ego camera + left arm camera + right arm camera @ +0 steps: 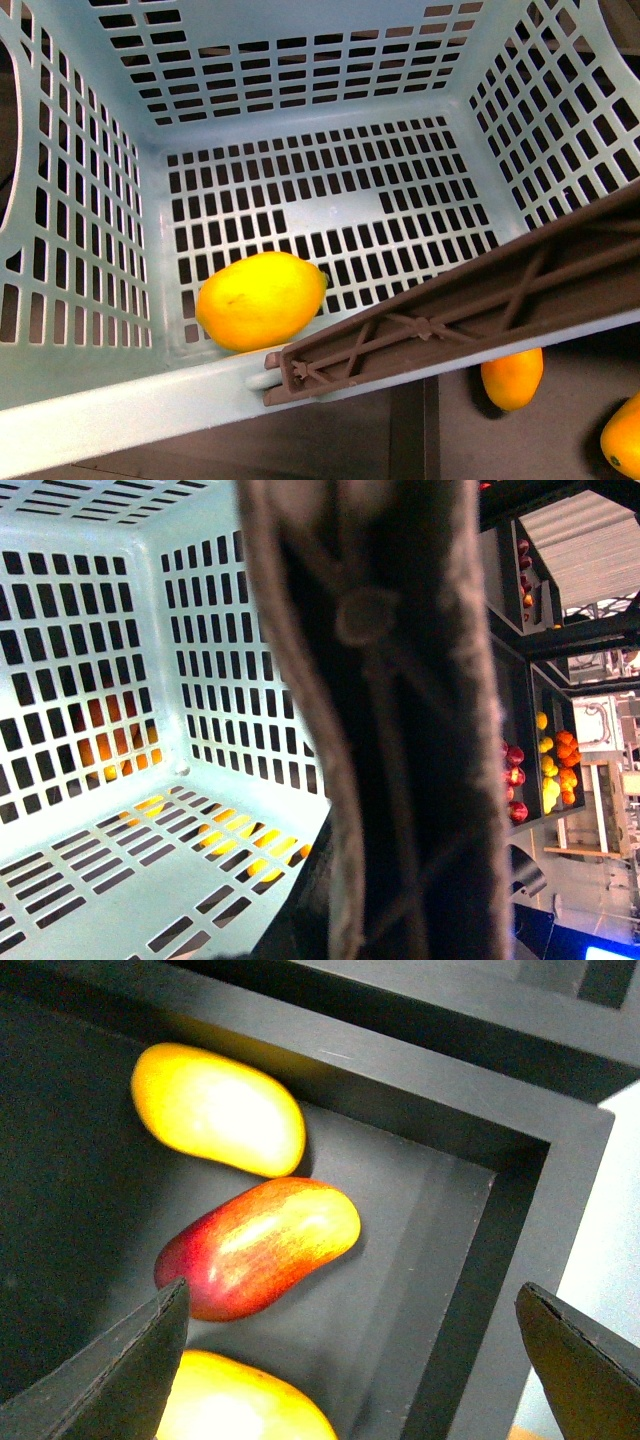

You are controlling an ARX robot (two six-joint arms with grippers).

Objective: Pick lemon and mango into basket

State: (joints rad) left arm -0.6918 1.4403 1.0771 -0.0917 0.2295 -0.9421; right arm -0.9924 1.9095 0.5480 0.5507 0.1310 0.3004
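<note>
The aqua basket (pixel 90 400) fills the front view. The yellow lemon (pixel 260 300) lies on its slotted floor by the near wall. Across the near right corner slants the basket's brown handle (pixel 450 310). In the left wrist view that handle (pixel 370 680) fills the middle, and my left gripper (pixel 390 930) is shut on it, its jaws hidden behind it. My right gripper (pixel 352 1288) is open above a black tray (pixel 470 1220). The red and orange mango (pixel 255 1250) lies just beyond its fingertips, nearer one finger (pixel 140 1360).
Two yellow-orange fruits (pixel 215 1110) (pixel 240 1400) flank the mango in the tray. In the front view two orange-yellow fruits (pixel 512 378) (pixel 622 435) lie below the basket's near right edge. Shelves of mixed fruit (pixel 545 770) stand behind the handle.
</note>
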